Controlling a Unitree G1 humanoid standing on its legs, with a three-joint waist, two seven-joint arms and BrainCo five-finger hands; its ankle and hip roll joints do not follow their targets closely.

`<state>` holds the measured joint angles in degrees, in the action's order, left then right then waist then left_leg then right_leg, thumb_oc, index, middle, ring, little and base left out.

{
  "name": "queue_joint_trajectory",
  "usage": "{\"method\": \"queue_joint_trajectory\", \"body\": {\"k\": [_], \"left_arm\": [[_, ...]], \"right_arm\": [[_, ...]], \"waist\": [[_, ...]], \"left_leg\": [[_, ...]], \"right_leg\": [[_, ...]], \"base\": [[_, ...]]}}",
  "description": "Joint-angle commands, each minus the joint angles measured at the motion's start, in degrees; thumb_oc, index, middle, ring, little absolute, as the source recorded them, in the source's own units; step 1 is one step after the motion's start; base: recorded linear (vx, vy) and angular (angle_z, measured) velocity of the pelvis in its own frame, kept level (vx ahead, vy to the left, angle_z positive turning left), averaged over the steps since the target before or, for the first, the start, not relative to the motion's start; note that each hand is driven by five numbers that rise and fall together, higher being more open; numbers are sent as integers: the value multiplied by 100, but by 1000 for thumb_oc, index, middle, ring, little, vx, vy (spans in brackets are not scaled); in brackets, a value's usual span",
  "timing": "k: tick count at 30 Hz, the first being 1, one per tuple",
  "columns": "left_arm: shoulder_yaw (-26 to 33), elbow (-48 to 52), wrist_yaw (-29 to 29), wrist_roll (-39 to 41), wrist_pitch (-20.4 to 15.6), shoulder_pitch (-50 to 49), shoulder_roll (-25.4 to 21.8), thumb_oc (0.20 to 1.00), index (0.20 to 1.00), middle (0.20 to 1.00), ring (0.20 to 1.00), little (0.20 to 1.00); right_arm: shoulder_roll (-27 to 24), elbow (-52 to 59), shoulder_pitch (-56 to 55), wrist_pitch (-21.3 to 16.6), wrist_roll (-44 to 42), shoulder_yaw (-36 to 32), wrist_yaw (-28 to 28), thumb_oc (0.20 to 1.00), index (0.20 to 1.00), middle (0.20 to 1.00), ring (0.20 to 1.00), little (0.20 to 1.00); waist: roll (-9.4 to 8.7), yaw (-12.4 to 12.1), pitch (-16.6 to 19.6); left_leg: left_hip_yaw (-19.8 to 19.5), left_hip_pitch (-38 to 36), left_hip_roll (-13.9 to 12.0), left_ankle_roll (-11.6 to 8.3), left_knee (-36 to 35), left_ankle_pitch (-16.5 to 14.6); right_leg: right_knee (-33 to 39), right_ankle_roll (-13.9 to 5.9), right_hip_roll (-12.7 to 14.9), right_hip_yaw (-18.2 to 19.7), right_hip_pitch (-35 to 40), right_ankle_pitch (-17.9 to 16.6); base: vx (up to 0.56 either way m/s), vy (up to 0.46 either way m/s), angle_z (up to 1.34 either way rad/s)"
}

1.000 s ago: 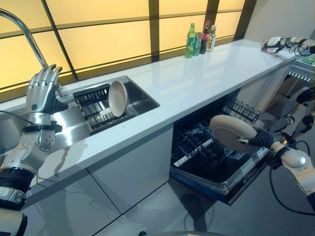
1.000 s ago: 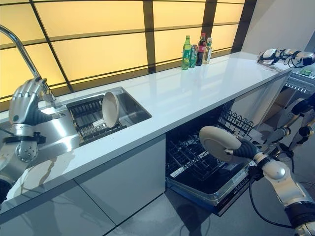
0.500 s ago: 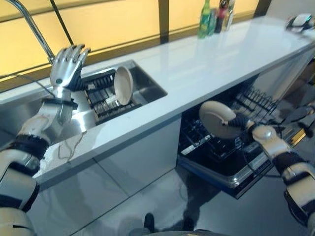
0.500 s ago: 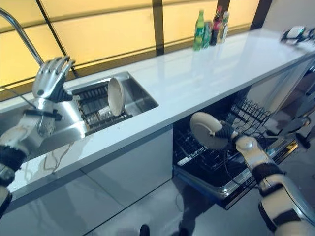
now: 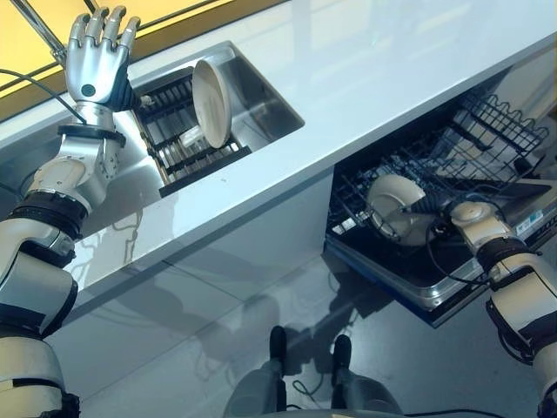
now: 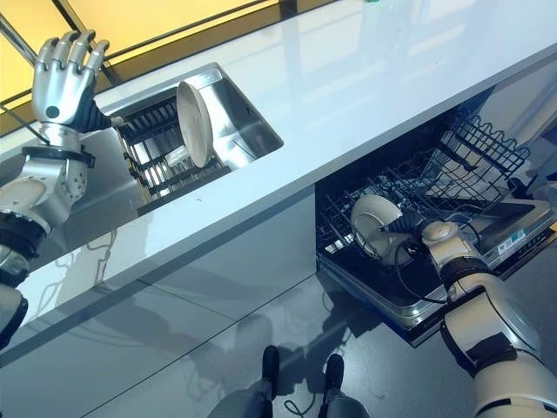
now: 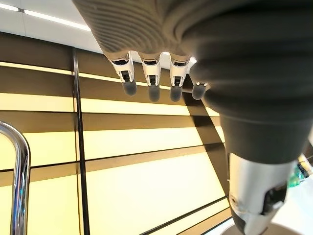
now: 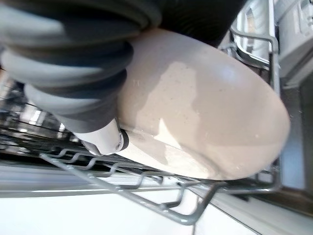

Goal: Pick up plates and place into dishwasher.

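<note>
The right hand (image 5: 452, 212) grips a cream plate (image 5: 396, 205) by its rim, thumb across the face, holding it on edge low over the wire rack (image 5: 418, 165) of the open dishwasher (image 5: 452, 296). Glazed, rigid and likely slippery and breakable, the plate is best held at the rim. Left of the dishwasher, a second plate (image 5: 211, 102) stands upright in the sink (image 5: 270, 100); beside it the left hand (image 5: 97, 54) is raised, fingers spread, empty.
</note>
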<state>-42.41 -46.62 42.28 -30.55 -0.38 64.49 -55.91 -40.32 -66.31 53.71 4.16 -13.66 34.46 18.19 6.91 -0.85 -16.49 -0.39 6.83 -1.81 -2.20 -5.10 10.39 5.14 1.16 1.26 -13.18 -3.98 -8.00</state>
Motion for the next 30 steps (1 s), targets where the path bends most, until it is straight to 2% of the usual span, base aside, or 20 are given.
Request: {"method": "queue_joint_trajectory", "body": {"k": [1, 6, 7, 8, 10, 16, 22, 30], "left_arm": [[-245, -260, 159, 57, 191, 1051, -93, 1000, 1000, 1000, 1000, 1000], [-406, -198, -10, -135, 240, 1161, -157, 1000, 1000, 1000, 1000, 1000], [-440, -188, -45, -141, 250, 1188, -179, 1000, 1000, 1000, 1000, 1000], [-486, -162, -60, -93, 271, 1224, -225, 1000, 1000, 1000, 1000, 1000], [-498, -174, -109, -169, 282, 1221, -250, 1000, 1000, 1000, 1000, 1000], [-666, -75, -382, -421, 275, 1238, -350, 1000, 1000, 1000, 1000, 1000], [-931, 379, -684, -741, 623, 1387, -669, 1000, 1000, 1000, 1000, 1000], [-1038, 722, -819, -1178, 1091, 1620, -1010, 1000, 1000, 1000, 1000, 1000]], "right_arm": [[18, -177, 816, -86, -190, 283, 182, 200, 200, 200, 200, 200], [5, -144, 771, -226, -533, 226, 262, 200, 200, 200, 200, 200], [-4, -112, 762, -303, -573, 214, 231, 410, 410, 410, 410, 410], [-17, -75, 762, -397, -671, 211, 270, 567, 567, 567, 567, 567], [-27, 3, 749, -539, -707, 170, 64, 1000, 1000, 1000, 1000, 1000], [-177, 536, 868, -771, -819, 91, -456, 1000, 1000, 1000, 1000, 1000], [-668, 1930, 826, -858, -801, 155, -869, 1000, 1000, 1000, 1000, 1000], [-1380, 3585, 48, -999, -1012, -179, -800, 1000, 1000, 1000, 1000, 1000]], "waist": [[-264, -67, -370], [-244, -46, -439], [-242, -42, -445], [-239, -40, -454], [-232, -27, -462], [-177, 44, -518], [-170, 203, -613], [-327, 468, -745]], "left_leg": [[-26, -250, 321, -72, 10, -718], [-4, -230, 351, -76, 12, -693], [-7, -228, 360, -77, 13, -691], [-4, -221, 367, -79, 13, -685], [10, -224, 378, -79, 13, -679], [51, -235, 414, -83, 28, -670], [155, -211, 425, -87, 53, -673], [292, -159, 417, -60, 31, -689]], "right_leg": [[-98, -656, 596, 319, -59, 282], [-154, -641, 622, 311, -135, 264], [-156, -642, 622, 318, -142, 259], [-160, -644, 627, 323, -155, 251], [-174, -645, 634, 324, -167, 243], [-233, -636, 641, 363, -205, 245], [-283, -653, 643, 436, -295, 226], [-345, -717, 632, 555, -448, 179]], "base": [[0, 0, 0], [0, 0, 0], [0, 0, 0], [0, 0, 0], [0, 0, 0], [16, 41, 0], [16, 60, 2], [6, 16, 0]]}}
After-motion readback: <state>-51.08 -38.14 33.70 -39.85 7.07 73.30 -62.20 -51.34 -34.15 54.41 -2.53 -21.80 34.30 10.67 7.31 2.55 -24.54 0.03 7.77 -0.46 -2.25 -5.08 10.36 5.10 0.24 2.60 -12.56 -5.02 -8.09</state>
